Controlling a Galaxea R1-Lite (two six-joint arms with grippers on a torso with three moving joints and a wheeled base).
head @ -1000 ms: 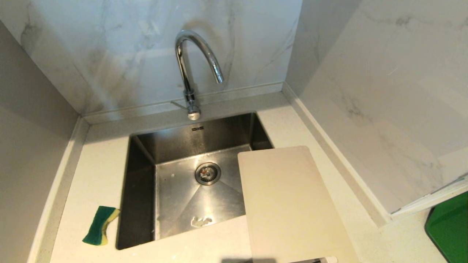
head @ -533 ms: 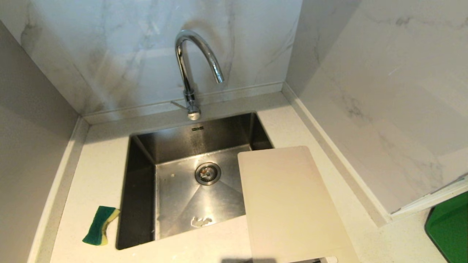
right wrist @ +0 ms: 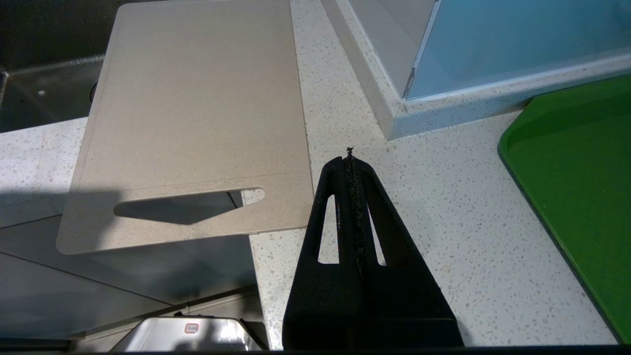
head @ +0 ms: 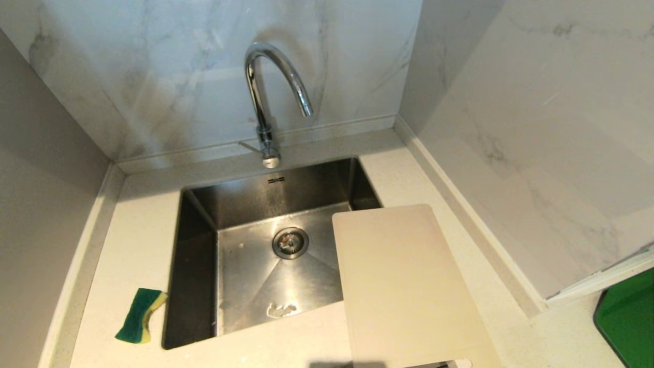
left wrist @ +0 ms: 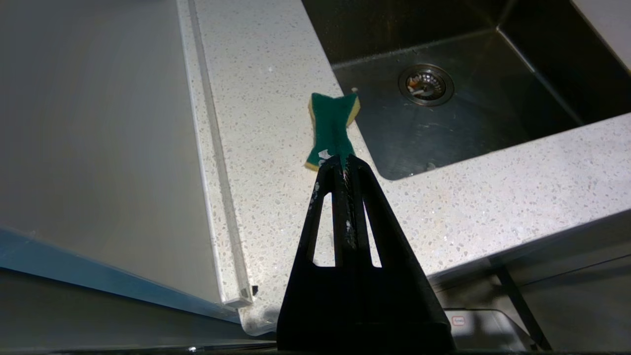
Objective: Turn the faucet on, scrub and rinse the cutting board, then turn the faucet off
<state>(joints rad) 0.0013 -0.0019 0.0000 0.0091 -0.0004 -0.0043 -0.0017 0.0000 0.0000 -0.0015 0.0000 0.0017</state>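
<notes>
**Board half over the sink, tap dry, both arms held back**

The pale speckled stone surface (head: 138,245) fills an alcove of marble-look wall panels, and a square stainless-steel sink (head: 196,240) is sunk into its middle, with a round metal drain strainer (head: 290,243) in the basin floor.

The cutting board (head: 403,286), a large flat beige-white plastic rectangle with rounded corners, lies flat along the right rim of the sink. Its far left corner overhangs the basin, and its near short end juts past the front edge of the surface; the right wrist view shows the oblong handle slot (right wrist: 190,202) at that overhanging end.

A green tray (head: 628,322) with a rounded corner sits at the far right of the surface, beyond the corner of the right-hand wall.

The faucet (head: 265,97), a tall chrome gooseneck tap, stands at the middle of the back edge, its spout arching over the sink and its thin lever pointing left from the base. No water runs from it.

A green-and-yellow waisted sponge (head: 139,315) lies on the surface by the sink's front left corner, green side up.

The left gripper (left wrist: 345,160), black, fingers pressed together and empty, is by the front edge in line with the sponge. The right gripper (right wrist: 349,160), likewise closed on nothing, is above the front edge just right of the board.
</notes>
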